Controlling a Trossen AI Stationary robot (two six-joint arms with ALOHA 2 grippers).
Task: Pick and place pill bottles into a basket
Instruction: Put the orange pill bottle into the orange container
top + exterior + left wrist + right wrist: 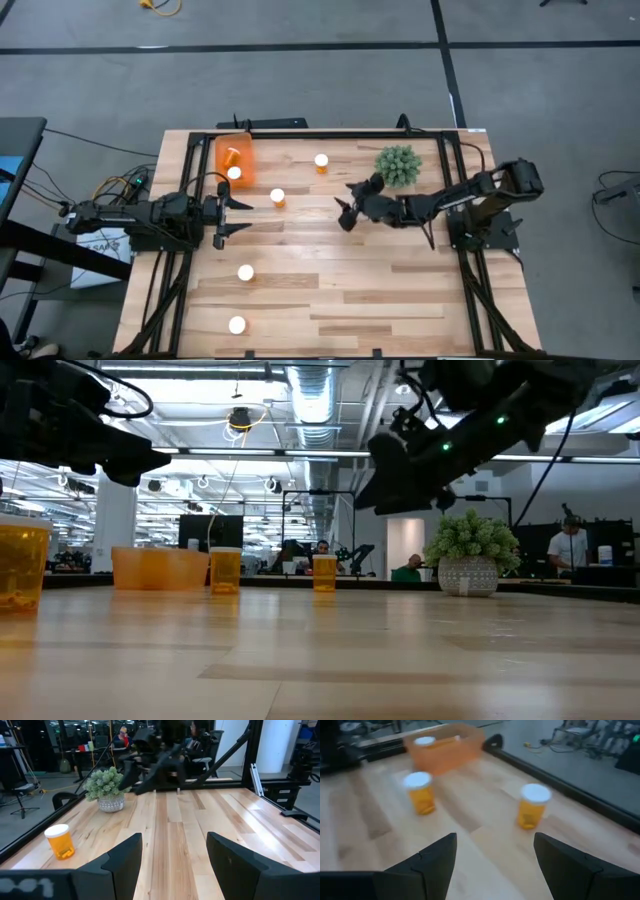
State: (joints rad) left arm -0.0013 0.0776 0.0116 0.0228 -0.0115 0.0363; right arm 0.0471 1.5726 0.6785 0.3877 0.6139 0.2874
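Observation:
The orange basket (pixel 234 160) stands at the table's far left, with a bottle lying in it and a white cap (pixel 424 741) showing at its near end. Four pill bottles stand upright on their bases: one (pixel 321 160) at the far middle, one (pixel 277 196) just right of the basket, and two (pixel 245 272) (pixel 237 325) near the front edge. My left gripper (pixel 248 216) is open and empty, level above the table near the basket's front. My right gripper (pixel 342 205) is open and empty at mid-table, facing two bottles (pixel 420 792) (pixel 532 805) and the basket (pixel 445 742).
A green spiky plant in a pale pot (pixel 398 165) stands at the far right, just behind my right arm; it also shows in the low view (pixel 470 555). A black frame (pixel 320 133) runs round the table's edges. Bare wood (pixel 400 290) lies at the front right.

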